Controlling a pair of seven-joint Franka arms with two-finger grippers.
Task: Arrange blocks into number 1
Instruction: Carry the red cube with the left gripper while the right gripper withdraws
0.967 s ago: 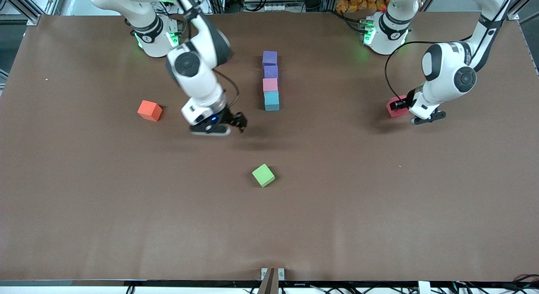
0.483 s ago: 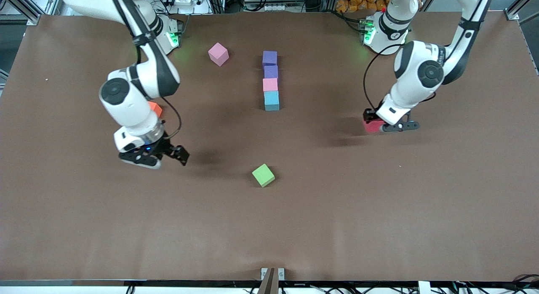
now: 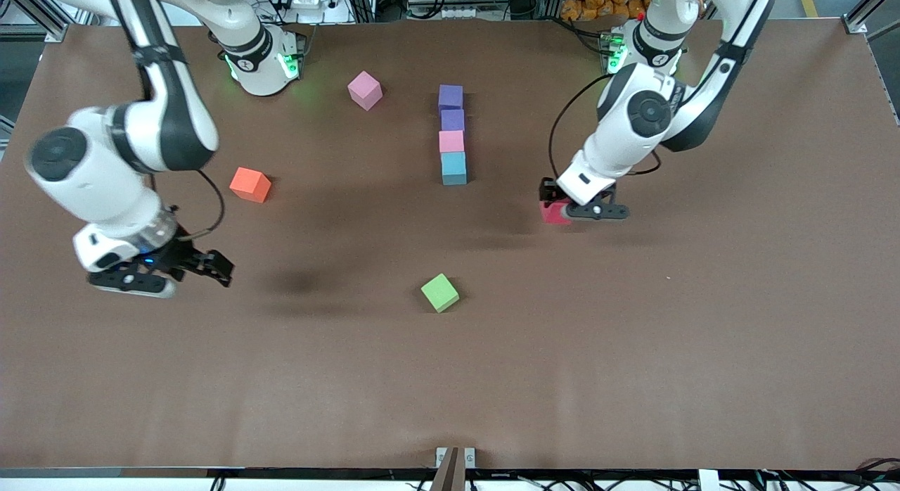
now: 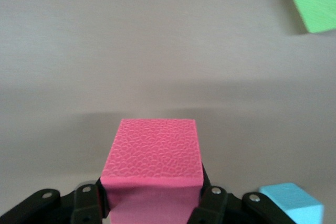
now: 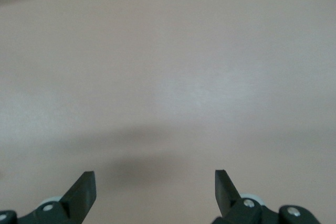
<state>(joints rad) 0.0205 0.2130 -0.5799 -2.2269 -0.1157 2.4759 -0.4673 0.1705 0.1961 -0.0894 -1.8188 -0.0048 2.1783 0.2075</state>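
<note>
Orange cube [image 3: 249, 184], green cube [image 3: 439, 292], loose pink cube [image 3: 365, 90] on brown table [image 3: 633, 350].

A brown table [image 3: 633, 350] fills the view, metal framing [image 3: 42, 13] along its edge.

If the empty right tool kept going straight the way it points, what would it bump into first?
Probably just the bare table. The right tool is open and holds nothing, and its wrist view shows only brown tabletop ahead, with no block in that line.

brown table [image 3: 633, 350] bears a block column [image 3: 452, 137], pink [image 3: 365, 90], orange [image 3: 249, 184], green cubes [image 3: 439, 292].
</note>
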